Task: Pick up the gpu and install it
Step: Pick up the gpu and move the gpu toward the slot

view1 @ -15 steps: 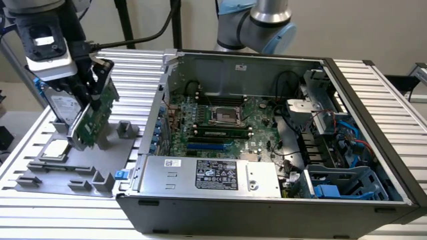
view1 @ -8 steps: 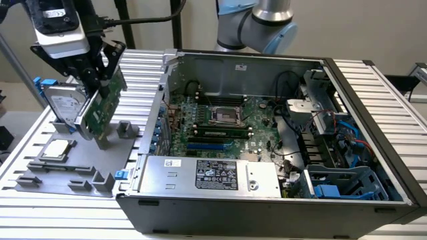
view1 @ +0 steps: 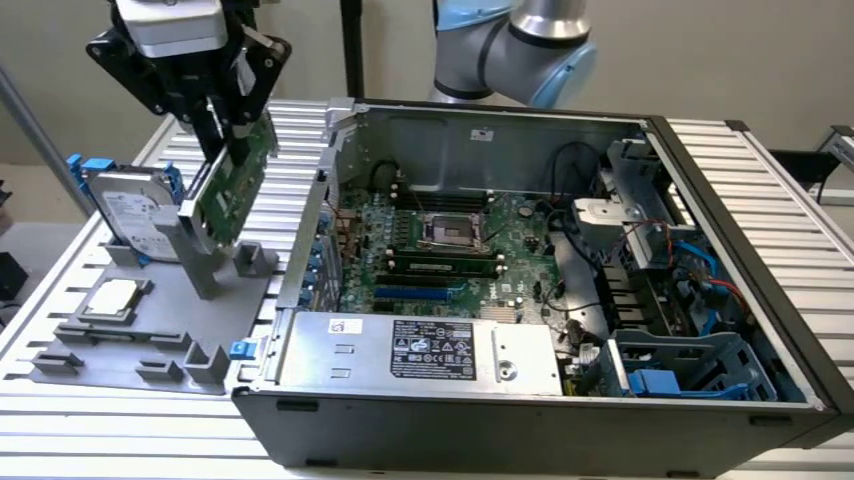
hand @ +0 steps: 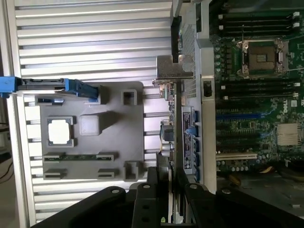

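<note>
Pinching the gpu [view1: 230, 188] by its top edge, the tool [view1: 222, 125] holds it tilted above the grey fixture [view1: 160, 335]. The card is judged light, stiff and fragile, so grip the board edges only.

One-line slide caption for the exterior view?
Gripper holds the tilted gpu aloft beside the gray parts tray and the open computer case.

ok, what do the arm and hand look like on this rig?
The arm is silver-grey tubing with light blue caps on rounded joints. The hand has a pale grey block on top and a black angular linkage frame with visible bolts below, narrowing to two slim black fingers.
</note>
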Action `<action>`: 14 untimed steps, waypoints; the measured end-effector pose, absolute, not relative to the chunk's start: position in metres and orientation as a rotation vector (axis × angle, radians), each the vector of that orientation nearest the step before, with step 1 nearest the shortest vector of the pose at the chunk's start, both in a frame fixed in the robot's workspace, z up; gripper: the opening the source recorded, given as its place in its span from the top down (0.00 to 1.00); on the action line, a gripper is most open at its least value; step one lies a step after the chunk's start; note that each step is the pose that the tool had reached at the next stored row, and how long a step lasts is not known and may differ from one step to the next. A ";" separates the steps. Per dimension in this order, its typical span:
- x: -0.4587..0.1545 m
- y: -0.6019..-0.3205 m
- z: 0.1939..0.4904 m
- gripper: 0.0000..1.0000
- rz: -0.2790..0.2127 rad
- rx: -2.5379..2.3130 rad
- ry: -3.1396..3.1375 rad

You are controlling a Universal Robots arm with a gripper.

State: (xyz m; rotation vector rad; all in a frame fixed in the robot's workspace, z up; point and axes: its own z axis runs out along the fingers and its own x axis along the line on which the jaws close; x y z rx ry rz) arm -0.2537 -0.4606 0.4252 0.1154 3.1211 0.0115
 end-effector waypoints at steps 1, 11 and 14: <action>-0.249 -0.461 0.428 0.74 0.012 0.115 3.123; -0.204 -0.461 0.437 0.74 0.031 0.116 3.128; -0.190 -0.461 0.437 0.74 0.038 0.116 3.128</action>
